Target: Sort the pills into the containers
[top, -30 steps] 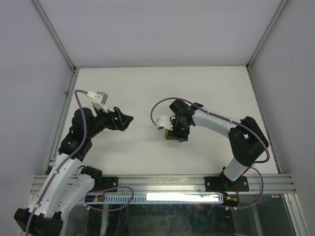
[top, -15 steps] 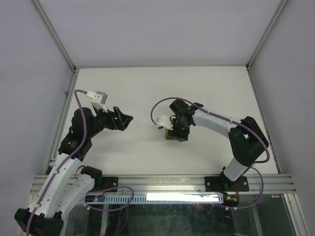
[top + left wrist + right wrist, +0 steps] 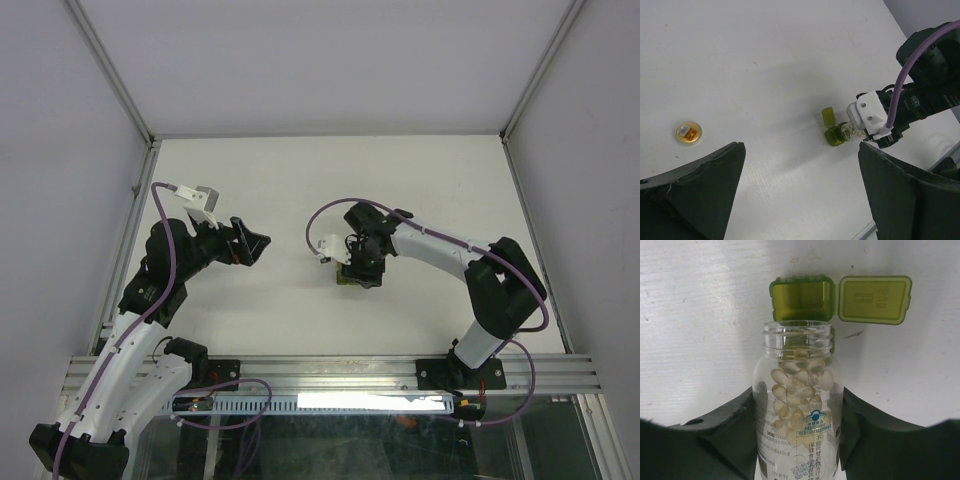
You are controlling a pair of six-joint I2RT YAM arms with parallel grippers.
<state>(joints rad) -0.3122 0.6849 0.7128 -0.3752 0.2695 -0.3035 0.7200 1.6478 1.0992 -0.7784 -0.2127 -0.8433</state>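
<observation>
In the right wrist view my right gripper (image 3: 798, 392) is shut on a clear uncapped bottle (image 3: 798, 440) full of pale tan pills (image 3: 790, 385). The bottle's mouth points at the olive-green container (image 3: 801, 300), whose lid (image 3: 875, 299) is flipped open to the right. No pill shows in the open compartment. From above, the right gripper (image 3: 358, 266) hovers over the container (image 3: 345, 279) at mid-table. My left gripper (image 3: 255, 243) stands open and empty to the left of it. The left wrist view shows the container (image 3: 832, 135) and the bottle (image 3: 847, 131) ahead.
A small round cap (image 3: 688, 133) with an orange inside lies on the white table (image 3: 765, 60), left of the container in the left wrist view. Grey walls and metal frame posts (image 3: 110, 70) enclose the table.
</observation>
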